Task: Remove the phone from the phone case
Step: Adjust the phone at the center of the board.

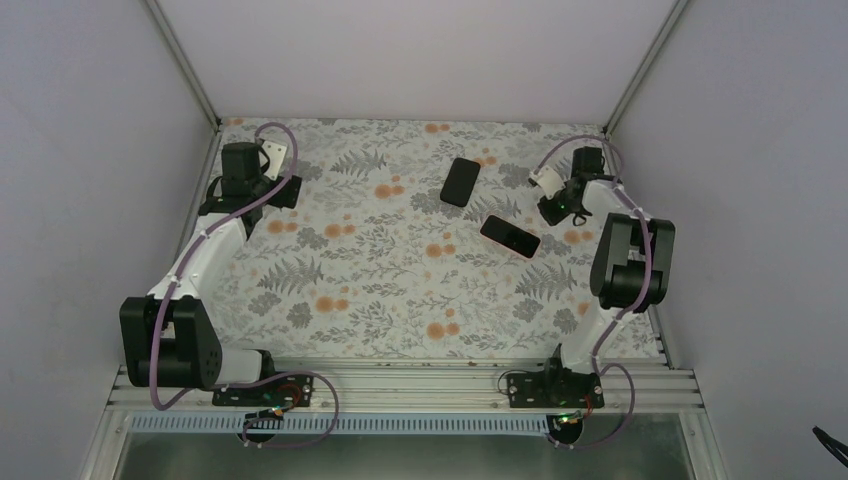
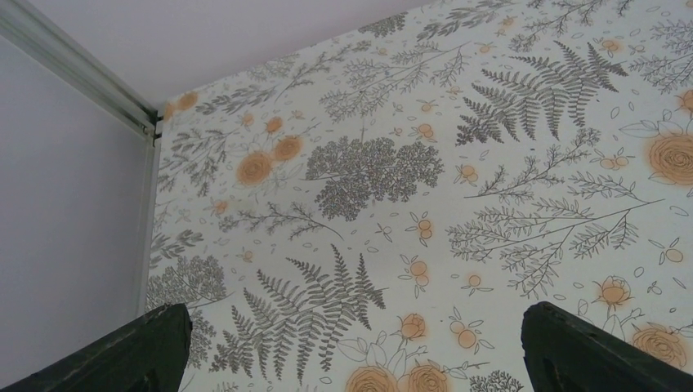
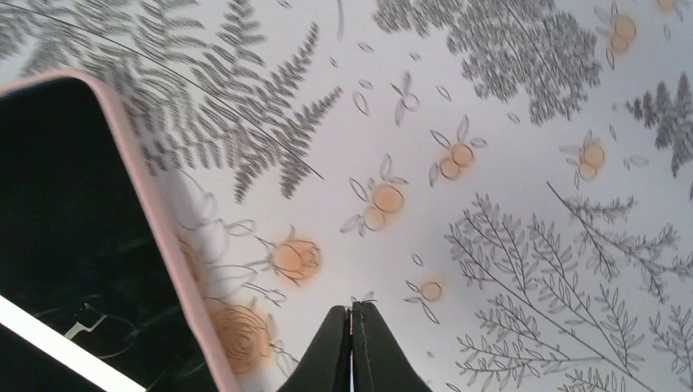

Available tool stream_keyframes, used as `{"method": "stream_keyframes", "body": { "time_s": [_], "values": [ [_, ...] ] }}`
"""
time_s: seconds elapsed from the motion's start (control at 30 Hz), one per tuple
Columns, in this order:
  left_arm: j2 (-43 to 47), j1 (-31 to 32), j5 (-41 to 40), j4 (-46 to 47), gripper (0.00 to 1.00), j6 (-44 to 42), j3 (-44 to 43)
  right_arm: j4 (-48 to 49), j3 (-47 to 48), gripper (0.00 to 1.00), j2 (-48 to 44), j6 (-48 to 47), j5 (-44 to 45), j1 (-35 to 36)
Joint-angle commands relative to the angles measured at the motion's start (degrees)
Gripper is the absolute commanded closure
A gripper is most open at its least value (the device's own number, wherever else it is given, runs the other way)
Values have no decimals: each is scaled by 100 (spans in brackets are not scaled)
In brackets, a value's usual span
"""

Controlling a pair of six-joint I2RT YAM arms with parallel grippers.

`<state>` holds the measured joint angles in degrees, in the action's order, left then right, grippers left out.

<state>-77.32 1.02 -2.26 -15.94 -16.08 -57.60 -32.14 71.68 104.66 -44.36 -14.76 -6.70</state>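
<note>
**Phone still seated in its case; neither gripper holds anything.**
The phone (image 1: 510, 236) lies screen up inside the pink phone case (image 3: 163, 224), flat on the bench (image 1: 380, 290) at about 3 o'clock from its centre. A second dark slab (image 1: 461, 181), whose nature cannot be told, lies near the phone at its 11 o'clock. The right gripper (image 3: 352, 327), fingers pressed together and empty, stands just beside the case at its 1 to 2 o'clock. The left gripper (image 2: 355, 327), spread wide and empty, sits well apart at the bench's 10 o'clock. To do the step well, one gripper should probably pin the case. The other should pry at a corner, peeling the rim off the phone rather than dragging both across the bench.
</note>
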Motion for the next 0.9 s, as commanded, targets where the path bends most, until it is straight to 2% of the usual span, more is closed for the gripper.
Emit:
{"method": "stream_keyframes", "body": {
  "time_s": [0.0, 0.57, 0.87],
  "values": [
    [66, -9, -139, 56, 0, -54, 86, -229, 150, 96, 317, 96, 22, -116],
    [217, -92, 324, -53, 0, -125, 238, -364, -417, 96, 428, -129, -309, -119],
    [199, -102, 561, -166, 0, -142, 189, -934, -778, 96, 300, -446, -500, 0]
  ]
}}
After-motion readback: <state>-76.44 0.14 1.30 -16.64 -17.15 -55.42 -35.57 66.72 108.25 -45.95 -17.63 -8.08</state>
